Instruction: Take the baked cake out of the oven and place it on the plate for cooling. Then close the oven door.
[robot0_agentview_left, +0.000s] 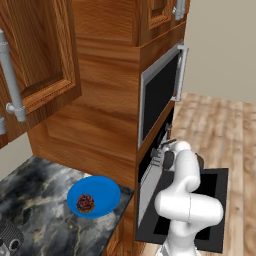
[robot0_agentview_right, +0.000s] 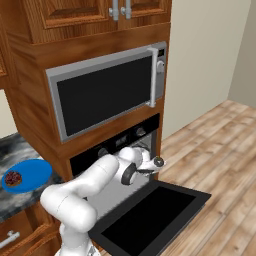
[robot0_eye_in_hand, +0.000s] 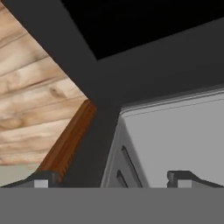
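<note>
Gripper jaws apart, empty; oven door at 6 o'clock may slip during lifting.

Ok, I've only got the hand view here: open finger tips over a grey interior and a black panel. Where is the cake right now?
Observer: The small round dark-brown speckled cake sits on the round bright blue plate, on the dark marbled counter.
Operator: And the oven door?
Observer: The wide black glass-fronted oven door is not closed. It lies folded down flat in front of the black oven.
Operator: Where's the gripper relative to it?
Observer: The gripper hangs above the door's hinge end, at the oven's mouth, below the silver-framed microwave.
</note>
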